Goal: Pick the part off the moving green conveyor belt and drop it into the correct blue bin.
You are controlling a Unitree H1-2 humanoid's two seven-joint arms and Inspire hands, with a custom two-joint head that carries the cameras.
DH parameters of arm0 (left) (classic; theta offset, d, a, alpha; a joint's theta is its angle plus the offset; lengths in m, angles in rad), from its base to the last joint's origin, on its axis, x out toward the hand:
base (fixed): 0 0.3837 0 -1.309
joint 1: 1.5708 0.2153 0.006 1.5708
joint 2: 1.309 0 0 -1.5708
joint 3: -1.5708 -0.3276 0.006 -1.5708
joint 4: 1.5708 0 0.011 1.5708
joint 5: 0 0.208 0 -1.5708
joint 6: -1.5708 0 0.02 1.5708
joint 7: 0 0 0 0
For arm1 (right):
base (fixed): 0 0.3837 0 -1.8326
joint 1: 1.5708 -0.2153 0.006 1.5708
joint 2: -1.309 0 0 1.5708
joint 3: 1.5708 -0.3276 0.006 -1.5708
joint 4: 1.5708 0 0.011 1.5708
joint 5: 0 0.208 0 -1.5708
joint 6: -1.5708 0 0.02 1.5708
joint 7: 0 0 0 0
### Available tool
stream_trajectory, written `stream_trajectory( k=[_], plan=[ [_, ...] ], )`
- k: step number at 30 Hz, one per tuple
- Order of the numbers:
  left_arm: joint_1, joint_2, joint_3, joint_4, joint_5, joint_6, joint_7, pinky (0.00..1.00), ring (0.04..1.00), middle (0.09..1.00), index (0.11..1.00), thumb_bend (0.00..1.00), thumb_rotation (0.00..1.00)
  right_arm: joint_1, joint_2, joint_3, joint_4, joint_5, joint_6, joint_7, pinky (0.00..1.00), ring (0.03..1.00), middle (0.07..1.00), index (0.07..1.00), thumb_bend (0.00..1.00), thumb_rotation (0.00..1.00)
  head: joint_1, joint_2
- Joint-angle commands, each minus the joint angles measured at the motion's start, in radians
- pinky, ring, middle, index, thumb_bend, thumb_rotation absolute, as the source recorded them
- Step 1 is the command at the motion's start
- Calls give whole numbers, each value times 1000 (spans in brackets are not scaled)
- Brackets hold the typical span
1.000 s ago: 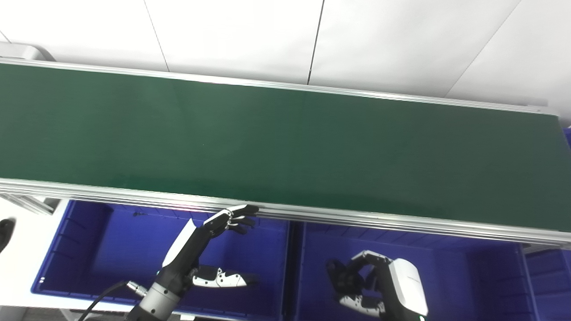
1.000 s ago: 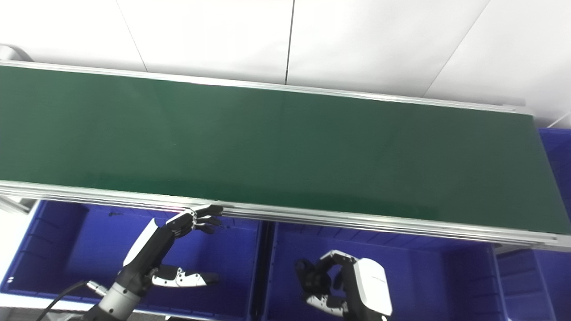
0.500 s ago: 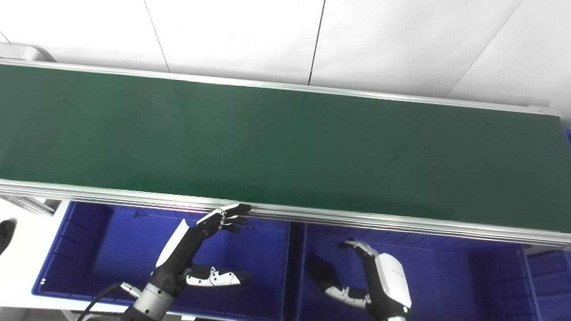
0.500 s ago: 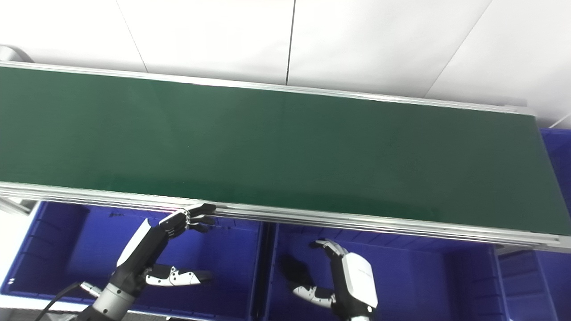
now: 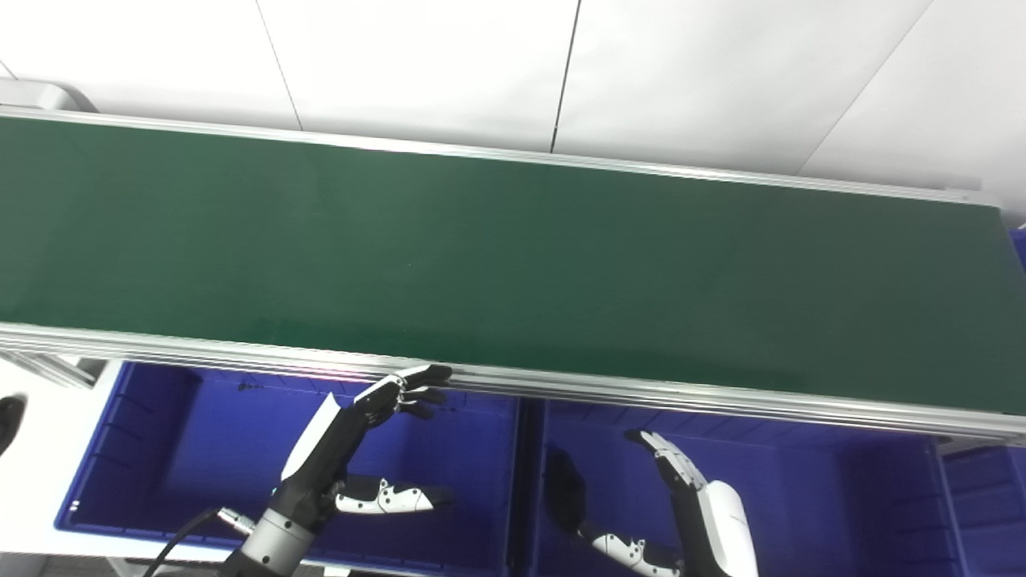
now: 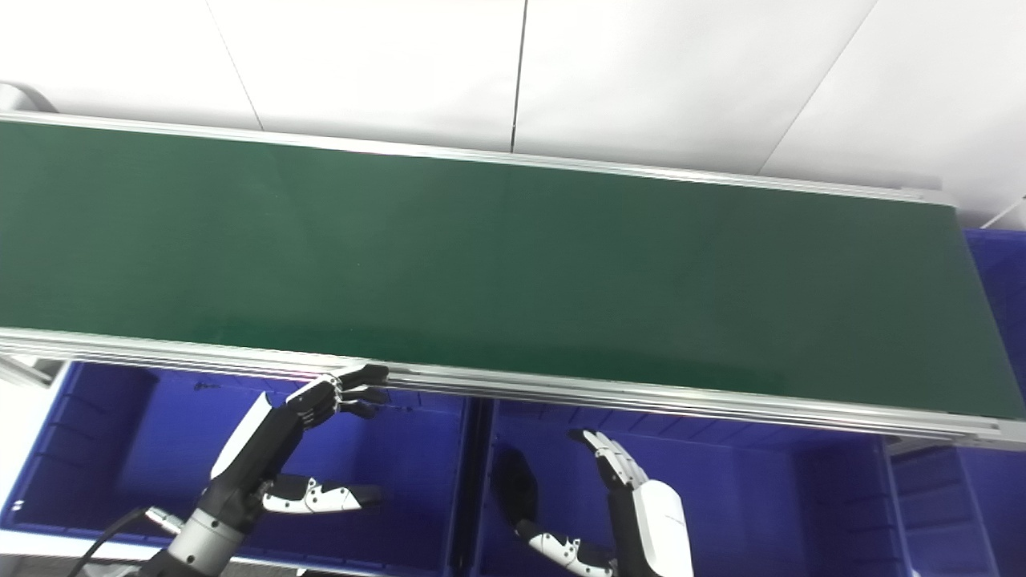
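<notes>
The green conveyor belt (image 5: 513, 256) runs across the view with no part on it. Below its front rail stand two blue bins side by side. My left hand (image 5: 353, 425) hovers open over the left bin (image 5: 160, 449), fingertips just under the rail, holding nothing. My right hand (image 5: 697, 505) is open over the right bin (image 5: 842, 497), fingers spread and pointing up toward the belt. A dark part (image 5: 563, 497) shows inside the right bin, just left of that hand and free of its fingers. Whether it rests on the bin floor I cannot tell.
The aluminium front rail (image 5: 641, 393) overhangs the bins' far edges. A third blue bin (image 6: 998, 272) sits past the belt's right end. A small dark speck (image 5: 248, 385) lies at the left bin's back. White wall panels stand behind the belt.
My right hand, which was shut on the dark part over the right bin, has opened and spread its fingers; the part has left it and sits to its left. The left hand barely moved.
</notes>
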Motion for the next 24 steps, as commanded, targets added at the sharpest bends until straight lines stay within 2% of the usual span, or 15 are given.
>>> stream_trajectory(
  k=[1,4,7,10,18,24],
  plan=[
    [1,1,7,-16,-7,-16,-10,658,739,804,800,594,258,8,4,10,-25,70,-92,-33,728,790,802,789,711,380,4,-3],
    [-1,1,9,-11,-3,-16,-11,656,739,805,798,595,260,2,0,36,-27,128,-98,-46,701,767,791,784,719,408,5,-7],
    [-5,3,7,-4,-2,-16,-14,660,742,809,799,589,227,-25,-21,96,-11,225,-98,-51,689,762,790,796,761,478,8,-12],
    [-11,4,4,4,0,-16,-15,663,746,815,797,591,219,-40,-29,138,1,279,-98,-55,693,764,797,809,790,495,12,-17],
    [-20,4,-3,16,4,-16,-22,678,763,823,803,595,222,-72,-21,215,43,312,-98,-129,693,772,809,825,814,484,17,-23],
    [-21,1,-8,29,-2,-16,-32,683,769,826,804,598,236,-84,-22,224,55,320,-98,-138,706,800,840,841,826,498,24,-25]
  ],
)
